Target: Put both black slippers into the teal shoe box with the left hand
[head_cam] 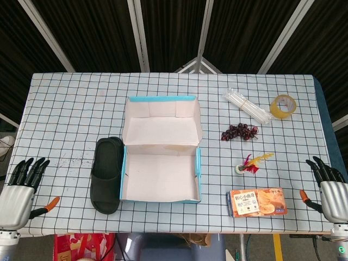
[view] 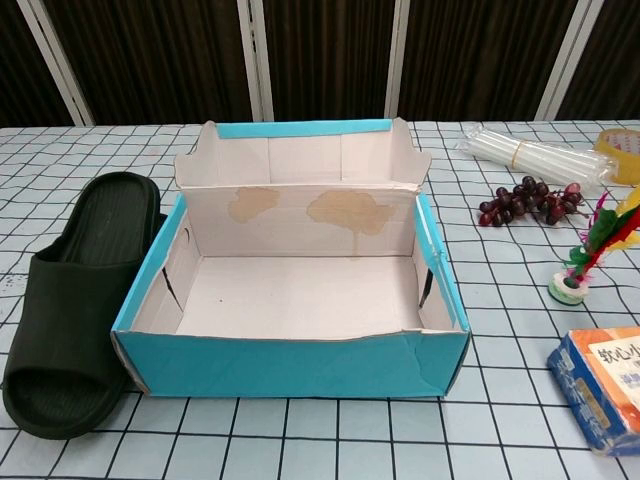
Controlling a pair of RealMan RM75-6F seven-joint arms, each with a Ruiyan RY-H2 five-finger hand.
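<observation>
Black slippers (head_cam: pixel 106 175) are lying stacked flat on the checked table (head_cam: pixel 65 119), touching the left wall of the teal shoe box (head_cam: pixel 161 176), whose lid is standing open and whose inside is holding nothing. Well left of the box, the left hand (head_cam: pixel 20 190) is hovering with fingers spread, holding nothing. Far right of the box, past the snack box (head_cam: pixel 258 202), the right hand (head_cam: pixel 331 187) is hanging likewise spread.
</observation>
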